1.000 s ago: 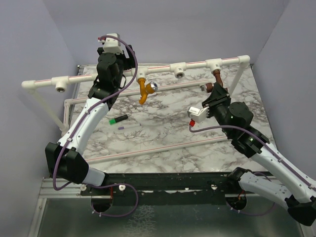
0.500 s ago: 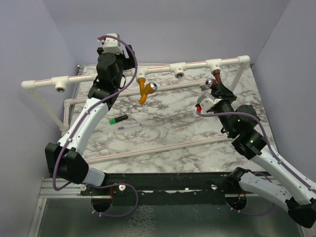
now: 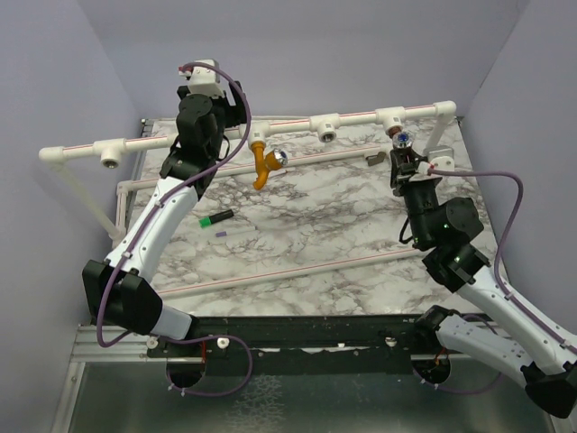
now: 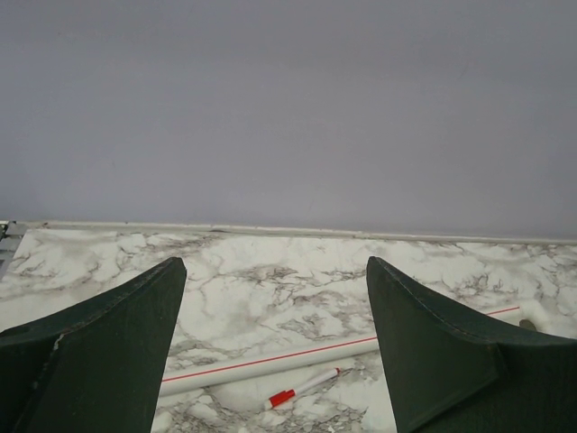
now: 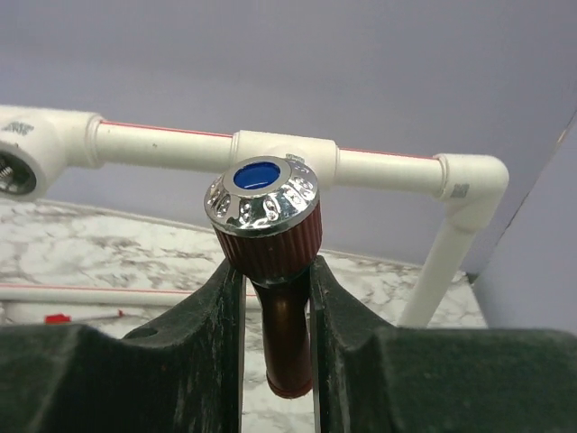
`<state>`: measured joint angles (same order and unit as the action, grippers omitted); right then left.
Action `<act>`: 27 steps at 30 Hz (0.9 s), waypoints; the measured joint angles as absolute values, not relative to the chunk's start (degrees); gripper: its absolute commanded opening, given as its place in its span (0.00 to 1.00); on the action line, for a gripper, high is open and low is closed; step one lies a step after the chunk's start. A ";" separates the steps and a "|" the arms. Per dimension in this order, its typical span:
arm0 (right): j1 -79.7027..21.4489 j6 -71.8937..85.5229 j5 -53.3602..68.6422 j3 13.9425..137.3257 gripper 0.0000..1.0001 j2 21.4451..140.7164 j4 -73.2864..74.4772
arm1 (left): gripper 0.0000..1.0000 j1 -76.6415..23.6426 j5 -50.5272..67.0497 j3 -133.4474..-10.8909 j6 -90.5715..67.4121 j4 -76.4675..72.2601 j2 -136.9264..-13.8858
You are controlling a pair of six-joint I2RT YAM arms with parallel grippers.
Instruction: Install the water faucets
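A marble table (image 3: 306, 234) carries a white pipe frame (image 3: 352, 118). The left gripper (image 4: 272, 271) is raised by the rail, its jaws spread wide and holding nothing. The right gripper (image 5: 273, 271) stands narrow around the dark reddish-brown faucet (image 5: 270, 239) just below the right T-fitting (image 3: 394, 115). I cannot tell whether its fingers actually press the faucet. The orange-yellow faucet (image 3: 262, 168) hangs from the rail. A green marker (image 3: 216, 217) lies on the table.
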<state>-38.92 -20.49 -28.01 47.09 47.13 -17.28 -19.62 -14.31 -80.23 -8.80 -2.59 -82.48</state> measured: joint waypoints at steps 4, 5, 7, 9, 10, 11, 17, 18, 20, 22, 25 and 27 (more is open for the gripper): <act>-38.94 -9.76 -31.81 45.95 0.01 46.78 -20.16 | 0.83 -19.62 -14.31 -82.30 -8.95 0.25 -83.37; -38.92 -7.35 -32.60 45.78 0.01 46.78 -20.71 | 0.83 -19.62 -14.28 -83.15 -8.95 1.34 -83.81; -38.92 -1.87 -34.50 45.47 0.01 46.78 -21.47 | 0.83 -19.62 -14.31 -84.34 -8.91 3.29 -84.40; -38.94 3.16 -36.12 45.34 0.01 46.70 -21.71 | 0.83 -19.62 -14.31 -84.68 -8.95 4.47 -84.47; -38.94 5.87 -36.99 45.34 0.01 46.63 -21.65 | 0.83 -19.64 -14.31 -84.68 -8.95 4.64 -84.40; -38.94 8.71 -37.89 45.34 0.01 46.54 -21.37 | 0.83 -19.64 -14.31 -84.68 -8.93 4.75 -84.33; -38.94 26.70 -42.46 45.43 0.01 45.60 -17.98 | 0.83 -19.77 -14.31 -83.59 -8.93 4.62 -83.66; -38.94 29.47 -43.05 45.43 0.01 45.39 -17.26 | 0.83 -19.81 -14.31 -83.44 -8.93 4.49 -83.57; -38.94 35.09 -44.25 45.50 0.01 45.04 -15.73 | 0.83 -19.90 -14.28 -83.26 -8.93 4.34 -83.42; -38.92 40.66 -45.34 46.17 0.01 44.82 -13.15 | 0.83 -19.90 -14.26 -83.15 -8.93 4.29 -83.33; -38.94 50.15 -46.78 48.18 0.01 44.84 -7.25 | 0.83 -19.94 -14.20 -82.85 -8.95 4.05 -83.05; -38.92 56.69 -47.40 49.21 0.01 44.82 -3.44 | 0.83 -19.97 -14.11 -82.46 -8.95 3.66 -82.83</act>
